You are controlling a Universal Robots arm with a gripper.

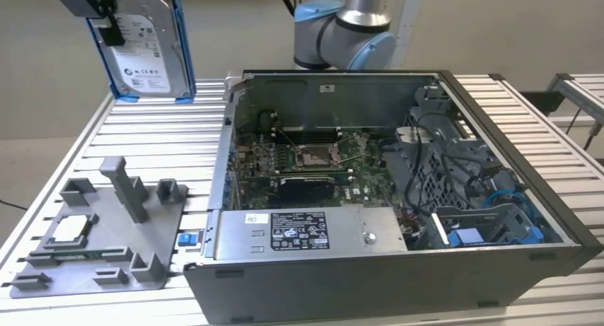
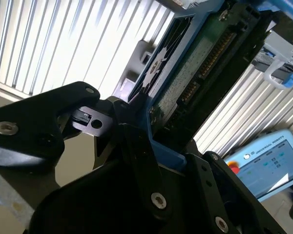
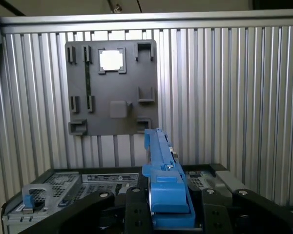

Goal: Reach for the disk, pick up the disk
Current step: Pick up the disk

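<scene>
Exterior view: gripper (image 1: 109,25) sits up at the view's left and has the disk (image 1: 146,50) by its upper end. The disk hangs upright, label toward the camera, high above the edge of the grey fixture tray and beside the open computer case (image 1: 378,199). Risk: the grip is at one end only, so a fast swing could pivot the drive or clip the case wall. Second wrist view: the jaws are closed onto the blue rail with the disk (image 2: 195,73) board side showing, and the gripper (image 2: 136,114) seems to bear on plastic rather than metal. My read is that the rail could flex or slide, so a slip is the main worry. First wrist view: the disk (image 3: 161,180) is edge-on between the fingers (image 3: 132,197), well above the grey fixture tray (image 3: 112,92). If dropped from here, it could land on the tray or the small square chip (image 3: 111,60).
</scene>
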